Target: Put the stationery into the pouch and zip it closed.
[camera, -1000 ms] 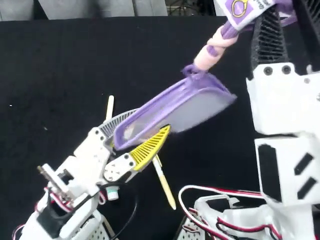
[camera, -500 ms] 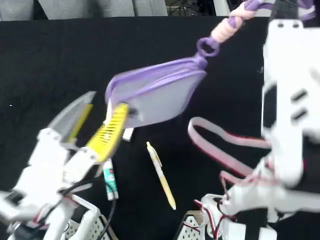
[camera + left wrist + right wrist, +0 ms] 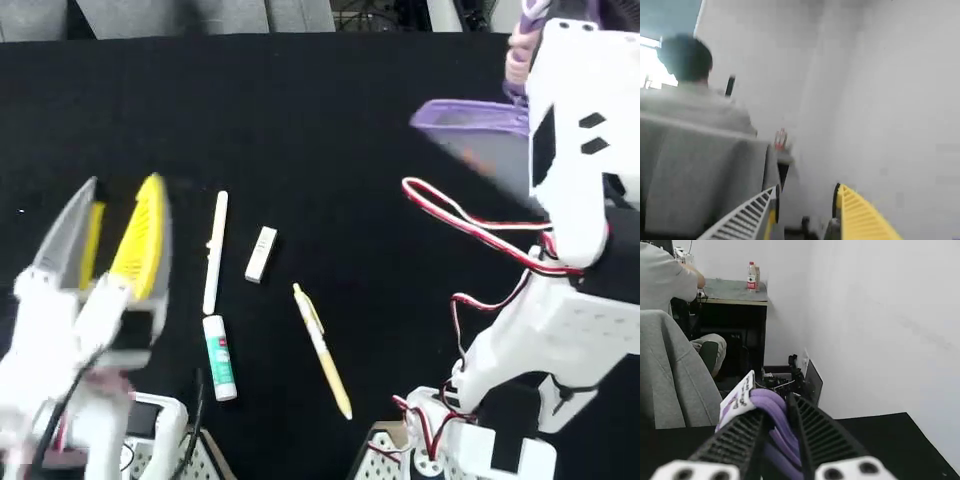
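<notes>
The purple pouch hangs in the air at the right, held by its strap. My right gripper is shut on that purple strap, and a white tag hangs beside it. My left gripper is raised at the left, open and holding nothing, its grey and yellow fingers pointing up towards the room. On the black table lie a white pen, a white eraser, a green-and-white glue stick and a yellow pen.
The right arm's white body and its red-and-white cables stand over the table's right side. Both arm bases sit at the near edge. Bare black table lies between the stationery and the pouch.
My left gripper has let go of the pouch and swung left and upward, open. The right arm has carried the pouch to the right, uncovering the stationery on the table.
</notes>
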Controlling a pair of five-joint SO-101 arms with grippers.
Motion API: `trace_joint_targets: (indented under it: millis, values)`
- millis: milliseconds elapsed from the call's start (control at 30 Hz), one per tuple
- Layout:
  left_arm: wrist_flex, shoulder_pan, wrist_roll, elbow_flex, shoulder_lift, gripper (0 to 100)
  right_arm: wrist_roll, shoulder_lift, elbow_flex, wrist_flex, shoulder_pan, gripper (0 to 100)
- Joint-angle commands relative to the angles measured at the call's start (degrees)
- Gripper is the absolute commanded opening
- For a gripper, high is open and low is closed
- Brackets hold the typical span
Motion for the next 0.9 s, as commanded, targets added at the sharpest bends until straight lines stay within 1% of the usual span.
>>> trace_joint_targets:
  millis: [0, 133, 267, 433, 600, 767, 867]
  values:
    - [-1.93, -0.75, -0.53, 3.38, 15.30, 20, 0.88, 0.31, 0.13, 1.58, 0.26, 1.1]
    - [-4.40, -2.59, -0.09, -1.80, 34.99, 20, 0.88, 0.13, 3.21, -0.26, 0.35, 1.1]
    - [-3.08, -5.76, -0.09, -9.98, 54.15, 20, 0.88, 0.22, 6.55, -2.73, 0.35, 1.1]
    - [-1.93, -6.29, -0.35, -16.92, 72.79, 20, 0.44, -1.10, 7.69, -3.78, 0.26, 1.1]
    - [-1.85, -6.29, -0.53, -21.49, 84.04, 20, 0.35, -4.70, 7.96, -2.73, 0.09, 1.1]
    - [-1.85, -5.67, -0.53, -23.52, 89.85, 20, -2.55, -7.96, 7.96, -2.02, -0.09, 1.1]
    - [-1.85, -6.02, -0.62, -25.01, 92.40, 20, -2.99, -8.66, 7.96, -1.32, -0.18, 1.1]
